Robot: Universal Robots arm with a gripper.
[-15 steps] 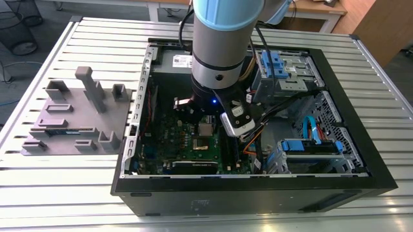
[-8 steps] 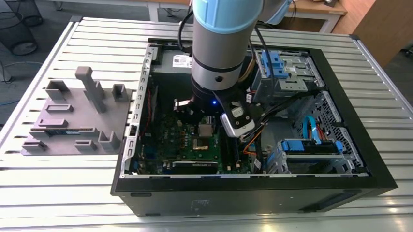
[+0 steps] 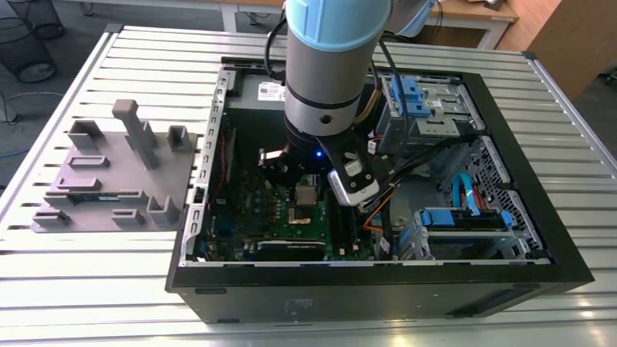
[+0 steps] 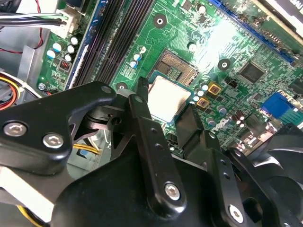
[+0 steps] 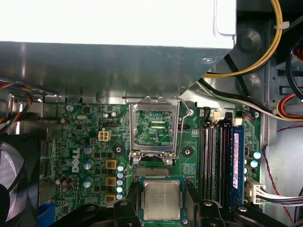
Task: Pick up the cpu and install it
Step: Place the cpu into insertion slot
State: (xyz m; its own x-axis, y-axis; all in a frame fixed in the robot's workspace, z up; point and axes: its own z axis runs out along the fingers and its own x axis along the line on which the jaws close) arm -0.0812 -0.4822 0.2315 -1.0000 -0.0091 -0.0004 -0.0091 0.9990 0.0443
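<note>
Hand [image 5: 162,190] clamped on cpu [image 5: 162,201], held near open socket [image 4: 179,66], load frame [image 5: 155,124] raised. Mid-installation; for seating, probably: align squarely, lower gently.

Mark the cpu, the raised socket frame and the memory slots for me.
cpu [image 5: 162,199], first wrist view, centre of its silver top.
socket frame [image 5: 134,127], first wrist view, one metal side rail.
memory slots [image 5: 213,163], first wrist view, middle of the dark slots.
</note>
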